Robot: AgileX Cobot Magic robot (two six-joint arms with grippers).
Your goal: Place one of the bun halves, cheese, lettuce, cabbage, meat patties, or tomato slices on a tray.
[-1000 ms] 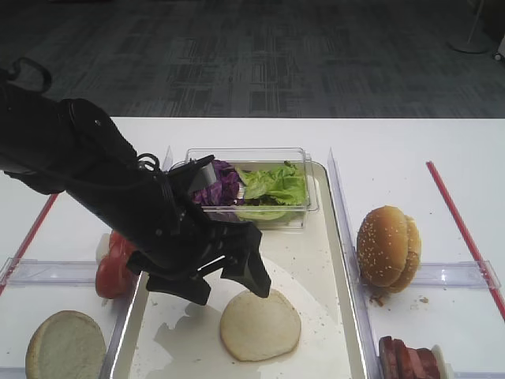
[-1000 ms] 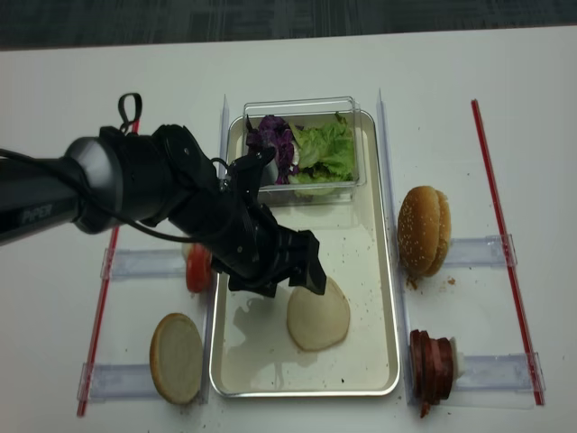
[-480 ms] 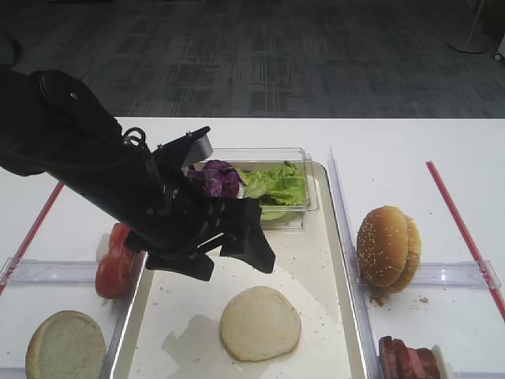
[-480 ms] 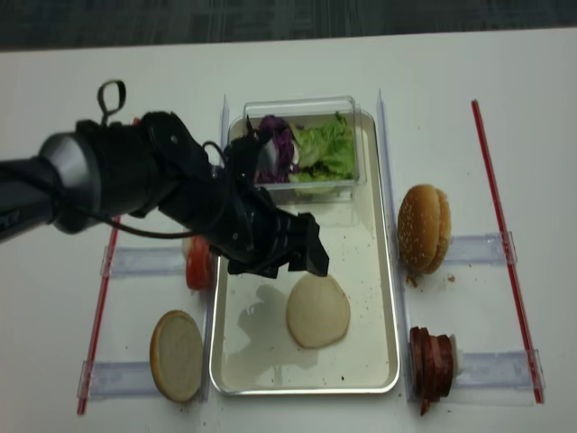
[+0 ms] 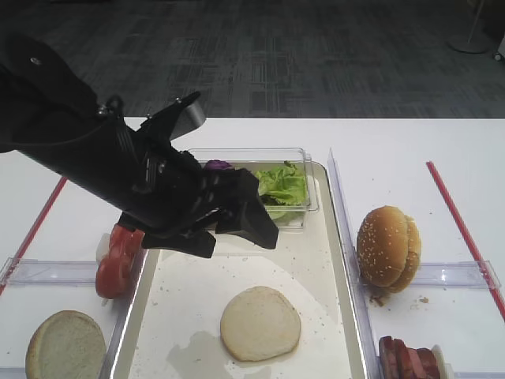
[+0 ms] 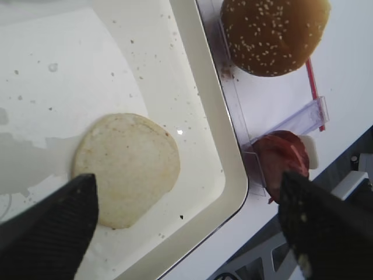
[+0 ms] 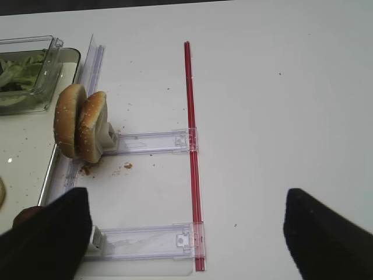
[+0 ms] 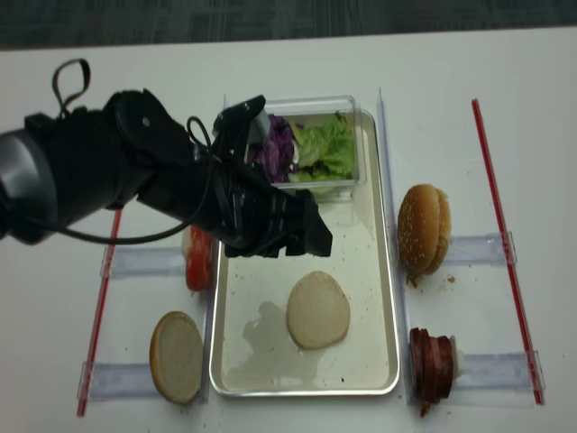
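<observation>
Room: we work at a white table [image 5: 394, 150] with dark patterned carpet behind it.
Tray: the silver-rimmed tray [image 8: 389, 298] sits mid-table, its cream floor speckled with crumbs.
Bun half on tray: one bun half [image 8: 317, 309] lies flat, cut face up, at about 6 o'clock on the tray floor, touching nothing else.
Spare bun half: a second one [image 8: 176, 356] rests off the tray at 8 o'clock, beside the rim.
Left gripper: the left gripper [image 8: 293, 236] hangs above the tray, at 11 o'clock from the placed bun; its jaws stand wide apart and hold nothing.
Right gripper: the right gripper [image 7: 186, 233] shows only in its wrist view of the table right of the tray, jaws spread and empty.
Greens: lettuce [image 8: 326, 149] and purple cabbage [image 8: 275, 144] share the clear plastic box [image 8: 306, 104] at 12 o'clock.
Other stock: tomato slices [image 5: 117, 257] at 9 o'clock, meat patties [image 8: 431, 365] at 4 o'clock, sesame bun [image 8: 422, 230] at 3 o'clock.
Handling, our judgement: the bun half looks light, soft and easily dented, so we would pinch it gently across opposite edges of the crust. Tomato slices seem slick; leaves limp, best taken as a bunch.
</observation>
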